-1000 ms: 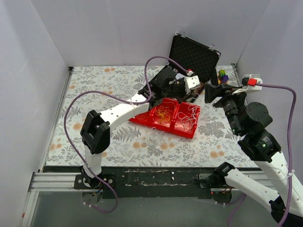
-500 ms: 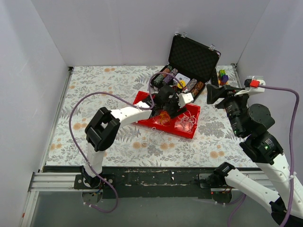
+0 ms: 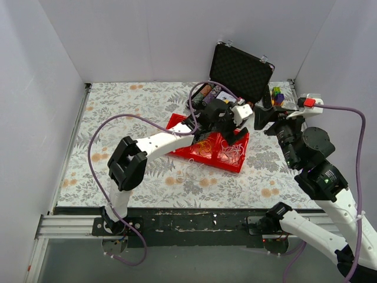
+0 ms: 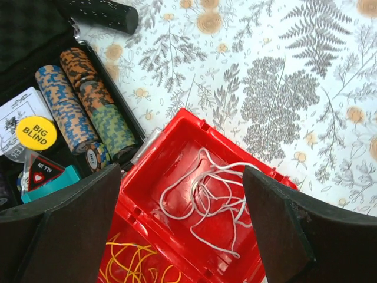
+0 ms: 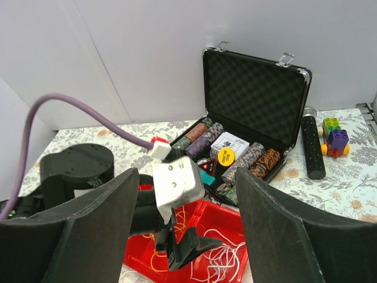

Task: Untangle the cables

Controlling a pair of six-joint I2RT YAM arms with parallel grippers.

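Approach step: the left gripper [image 4: 179, 200], wide open and empty, hovers over thin white wire loops [image 4: 206, 191] in the red plastic tray's [image 4: 177, 125] three-o'clock compartment; next, pinch one strand.

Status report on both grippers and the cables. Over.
Left gripper open, empty, above white cables in red tray. Right gripper open, empty, away from tray. Yellow cables in neighbouring compartment. Chip case close behind tray.

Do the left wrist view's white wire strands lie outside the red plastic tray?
No, the white wire strands lie inside the red plastic tray.
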